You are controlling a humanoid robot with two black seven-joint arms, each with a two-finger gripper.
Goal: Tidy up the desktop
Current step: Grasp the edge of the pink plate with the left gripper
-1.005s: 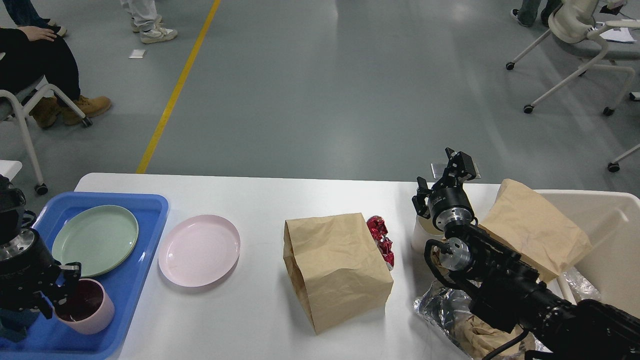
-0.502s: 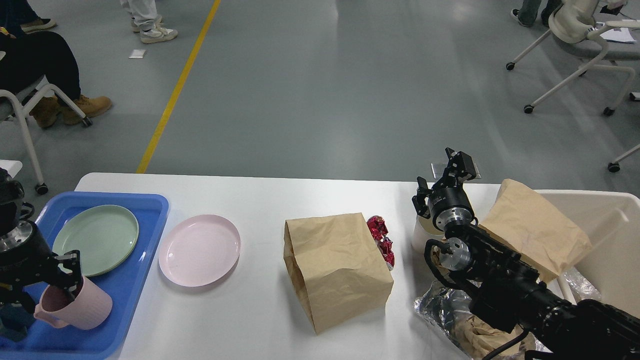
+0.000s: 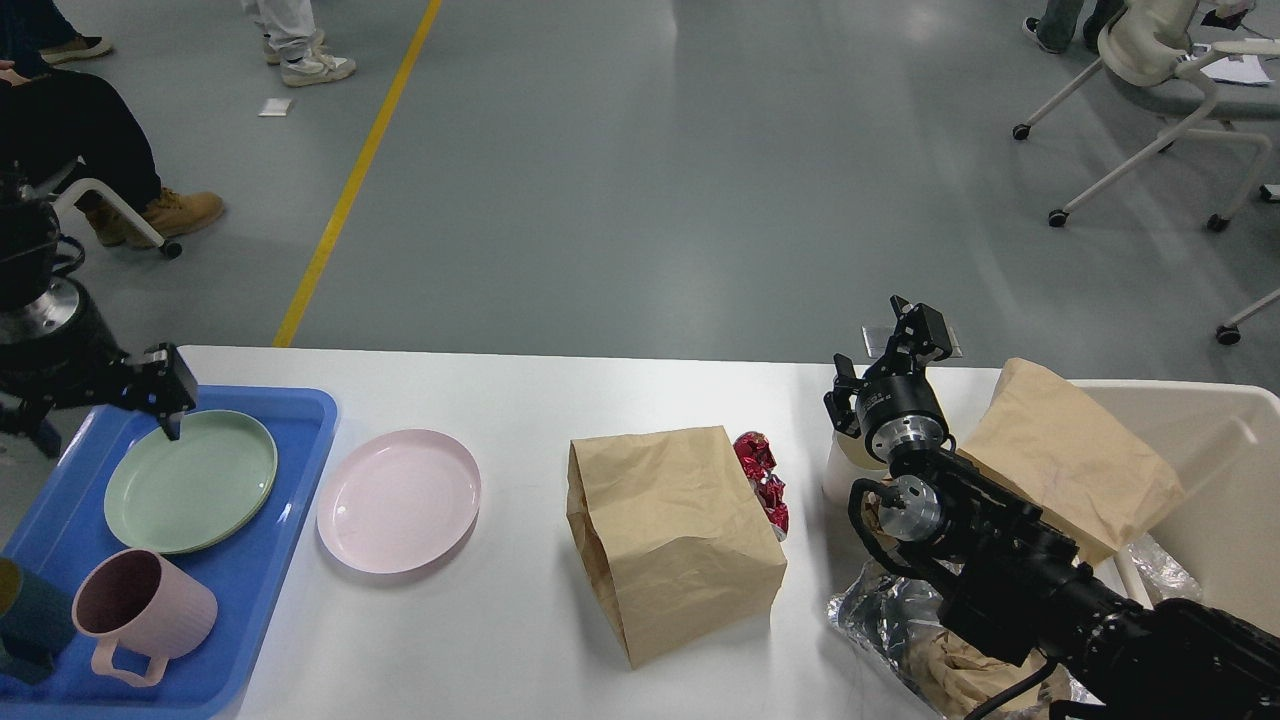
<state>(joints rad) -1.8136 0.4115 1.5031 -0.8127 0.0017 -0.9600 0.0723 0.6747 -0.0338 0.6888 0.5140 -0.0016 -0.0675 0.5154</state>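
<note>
Head view: the left pincer [image 3: 165, 395] is held above the green plate [image 3: 190, 480], its spread unreadable, nothing gripped. The right pincer [image 3: 890, 350] is spread, empty, over the desk [image 3: 520, 400]. A pink mug [image 3: 145, 610] stands upright in the blue tray [image 3: 300, 420].

Teal cup [image 3: 30, 625] cut off at left edge, white cup [image 3: 845, 470] mostly hidden behind right arm, beige bin [image 3: 1215, 480] cropped at right, left end effector [image 3: 160, 395] fingers indistinguishable.

Pink mug [image 3: 145, 610] released, left gripper [image 3: 160, 395] raised.
</note>
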